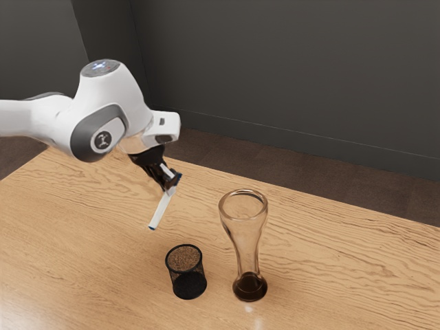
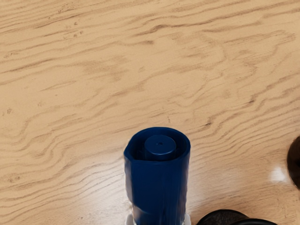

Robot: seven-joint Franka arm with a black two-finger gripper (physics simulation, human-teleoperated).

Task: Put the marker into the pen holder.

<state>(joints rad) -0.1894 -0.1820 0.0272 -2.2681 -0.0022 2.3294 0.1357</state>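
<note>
1. the pen holder (image 1: 196, 276) stands upright on the desk (image 1: 82, 240), just beside the vase (image 1: 251, 287) and apart from it.
2. the vase, also upright on the desk, is to the pen holder's right as the exterior view has it.
3. the marker (image 1: 162, 209) is in the claw (image 1: 169, 181), tilted, its lower end toward the exterior view's left, above the desk and apart from the pen holder.
4. in the wrist view, the pen holder is nearer the marker than the vase is.
5. behind the desk, in the exterior view, lies the floor (image 1: 295, 166), and behind that rises the wall (image 1: 289, 75).
</note>
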